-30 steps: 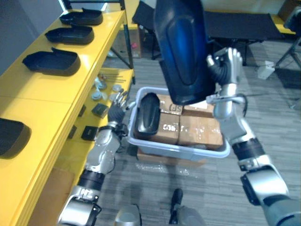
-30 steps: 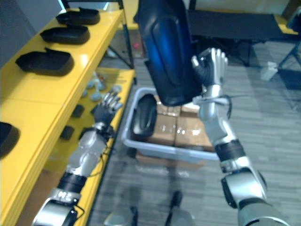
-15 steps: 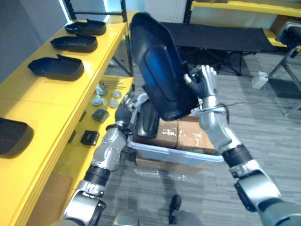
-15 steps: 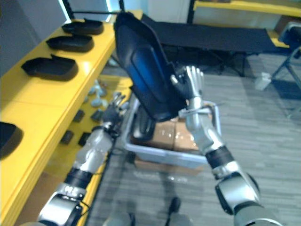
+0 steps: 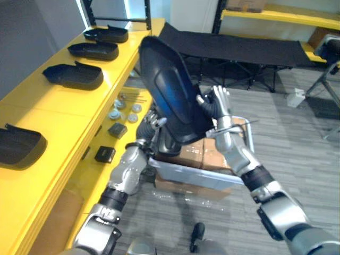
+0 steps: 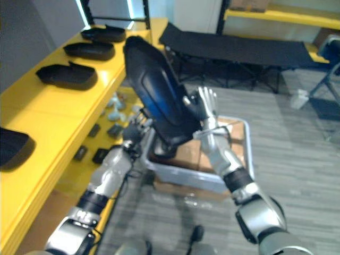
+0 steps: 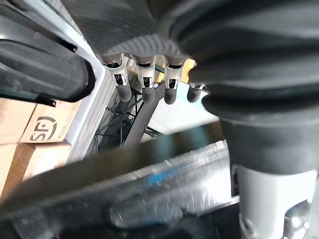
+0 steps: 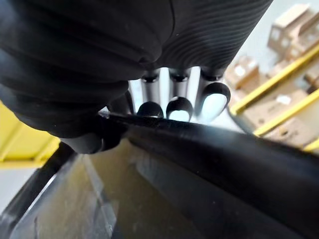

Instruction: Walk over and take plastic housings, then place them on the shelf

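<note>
Left eye view: your right hand (image 5: 219,109) pinches the housing (image 5: 172,93) by its rim, thumb over the edge and fingers behind. It hangs tilted in the air above the grey bin (image 5: 194,175), beside the yellow shelf (image 5: 58,114). Left hand (image 5: 152,123) sits below it near the bin rim, fingers loose, holding nothing. Housing looks stiff, light, glossy, probably slippery; steady its lower edge with the left.

The left arm (image 5: 126,169) and right arm (image 5: 240,157) are smooth silver-grey shells, broken by black bands at the joints. A dark ribbed cover (image 7: 259,74) wraps the wrist and back of the left hand (image 5: 149,127) and the right hand (image 5: 217,103). Their silver fingers (image 7: 144,82) end in rounded dark tips.
</note>
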`<state>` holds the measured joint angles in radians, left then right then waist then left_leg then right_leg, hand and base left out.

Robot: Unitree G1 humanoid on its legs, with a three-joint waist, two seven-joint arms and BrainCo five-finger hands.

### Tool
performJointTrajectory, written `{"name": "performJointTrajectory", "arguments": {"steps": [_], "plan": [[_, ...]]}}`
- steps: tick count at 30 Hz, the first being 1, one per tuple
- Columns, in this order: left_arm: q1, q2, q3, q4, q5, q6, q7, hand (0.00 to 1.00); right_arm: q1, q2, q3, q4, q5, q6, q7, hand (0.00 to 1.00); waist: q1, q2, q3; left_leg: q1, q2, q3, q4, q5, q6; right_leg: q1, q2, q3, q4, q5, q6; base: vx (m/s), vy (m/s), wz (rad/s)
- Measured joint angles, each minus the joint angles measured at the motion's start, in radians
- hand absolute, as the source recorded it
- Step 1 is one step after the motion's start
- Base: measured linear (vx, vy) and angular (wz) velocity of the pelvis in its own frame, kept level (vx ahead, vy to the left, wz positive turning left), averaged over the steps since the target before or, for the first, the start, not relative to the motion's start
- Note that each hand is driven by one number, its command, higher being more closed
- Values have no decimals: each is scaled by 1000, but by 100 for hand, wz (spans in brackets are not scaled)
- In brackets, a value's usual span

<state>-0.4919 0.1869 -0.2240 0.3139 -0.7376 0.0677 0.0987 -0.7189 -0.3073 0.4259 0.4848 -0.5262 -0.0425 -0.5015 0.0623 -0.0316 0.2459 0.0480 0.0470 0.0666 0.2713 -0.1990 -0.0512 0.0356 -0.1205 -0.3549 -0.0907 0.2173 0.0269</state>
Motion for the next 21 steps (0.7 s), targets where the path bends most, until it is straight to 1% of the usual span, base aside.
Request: {"name": "performJointTrajectory", "arguments": {"steps": [2, 6, 7, 14, 17, 19, 21], "plan": [[1, 1, -21, 0, 0, 2, -4, 0, -1, 12, 3, 37, 1, 5, 1, 100, 9, 0, 0, 0, -1, -1, 0, 0, 0, 0, 1, -1, 0, 5, 1, 0, 0, 0], [12, 2, -25, 0, 0, 6, -4, 0, -2, 22, 23, 43, 2, 9, 0, 100, 13, 0, 0, -2, -5, -2, 1, 0, 0, 0, 0, -1, 0, 7, 4, 4, 4, 1], [19, 2, -25, 0, -1, 6, -4, 100, -6, 29, 25, 45, 2, 9, 0, 100, 14, 0, 0, -2, -5, -2, 1, 0, 0, 1, 0, -1, 0, 7, 4, 0, 0, 0], [48, 1, -26, 3, 5, -1, 11, 100, -38, 57, 64, 57, 3, 7, 2, 100, 23, 0, 0, -14, -4, -8, 14, -1, -1, -2, 1, -5, 0, 3, 0, -9, 3, 2], [59, 1, -25, 4, 11, -4, 36, 100, -38, 71, 78, 57, 3, -4, 3, 100, 23, -1, 0, -14, -4, -7, 17, -1, -1, -1, 0, -5, 0, -3, -6, -10, 4, 0], [64, 2, -24, 7, 14, -6, 56, 100, -37, 79, 85, 56, 3, -10, 1, 100, 22, -2, -1, -14, -3, -7, 17, -1, -1, -1, -1, -5, 0, -6, -2, 0, 0, 0], [65, 1, -24, 20, 34, -20, 75, 100, -33, 91, 87, 56, 4, -11, -2, 100, 22, -7, -5, -15, -1, -8, 17, -2, -2, -1, -1, -5, 0, -8, -3, 0, 0, 0]]}}
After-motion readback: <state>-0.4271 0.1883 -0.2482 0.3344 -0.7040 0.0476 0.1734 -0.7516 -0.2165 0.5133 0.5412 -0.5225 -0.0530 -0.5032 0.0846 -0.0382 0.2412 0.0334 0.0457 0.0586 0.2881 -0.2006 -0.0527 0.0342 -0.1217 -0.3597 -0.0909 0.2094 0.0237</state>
